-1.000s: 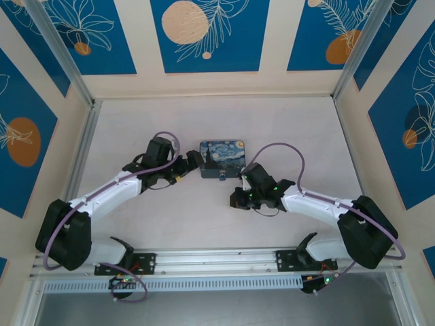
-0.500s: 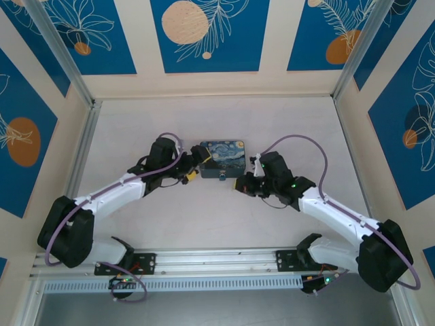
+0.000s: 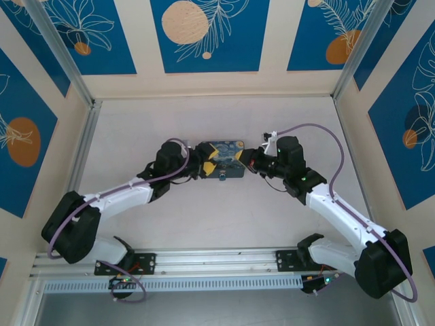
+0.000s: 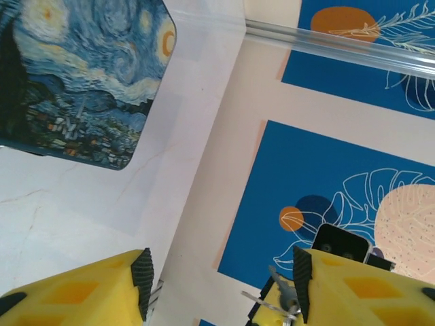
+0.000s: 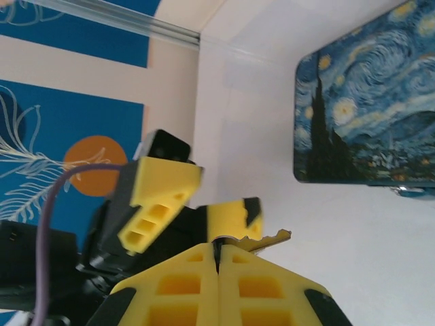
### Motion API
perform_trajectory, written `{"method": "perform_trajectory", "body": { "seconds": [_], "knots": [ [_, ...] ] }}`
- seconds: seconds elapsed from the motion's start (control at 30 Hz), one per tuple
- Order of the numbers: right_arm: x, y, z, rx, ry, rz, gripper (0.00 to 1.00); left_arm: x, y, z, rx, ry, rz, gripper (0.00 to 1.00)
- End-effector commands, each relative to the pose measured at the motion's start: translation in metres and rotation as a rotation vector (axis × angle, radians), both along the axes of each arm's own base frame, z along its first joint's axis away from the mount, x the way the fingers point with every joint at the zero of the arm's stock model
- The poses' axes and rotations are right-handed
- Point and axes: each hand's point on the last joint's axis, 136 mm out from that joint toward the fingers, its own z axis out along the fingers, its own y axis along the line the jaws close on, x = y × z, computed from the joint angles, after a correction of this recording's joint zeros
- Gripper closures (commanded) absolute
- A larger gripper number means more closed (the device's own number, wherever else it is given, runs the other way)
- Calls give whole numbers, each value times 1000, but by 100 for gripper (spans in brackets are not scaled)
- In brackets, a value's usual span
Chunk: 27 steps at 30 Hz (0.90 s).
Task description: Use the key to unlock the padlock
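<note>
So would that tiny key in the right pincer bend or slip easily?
Probably stiff: the key juts straight from the shut right pincer. Thin, smooth metal pinched by one end, so it may well pivot or slip if pushed sideways. Likely very light.

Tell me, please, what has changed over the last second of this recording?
The left gripper moved right, from beside the tin to over it. The right gripper moved farther out from the bases, up to the tin's right edge; it is shut on the key. The tin and the padlock at its near edge stayed put.
</note>
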Motion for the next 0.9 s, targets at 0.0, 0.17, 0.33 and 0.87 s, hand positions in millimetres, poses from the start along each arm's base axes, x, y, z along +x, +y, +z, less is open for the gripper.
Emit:
{"method": "perform_trajectory", "body": {
  "seconds": [0.0, 0.17, 0.33, 0.87],
  "knots": [
    [13, 3, 32, 98, -42, -36, 100, 7, -9, 15, -107, -2, 56, 43],
    [24, 1, 33, 160, -24, -97, 100, 15, -19, 22, -182, -8, 106, 46],
    [30, 1, 30, 185, -2, -129, 100, 21, -30, 31, -255, -19, 133, 49],
    [34, 0, 14, 205, 42, -164, 100, 27, -43, 58, -360, -54, 170, 51]
  ]
}}
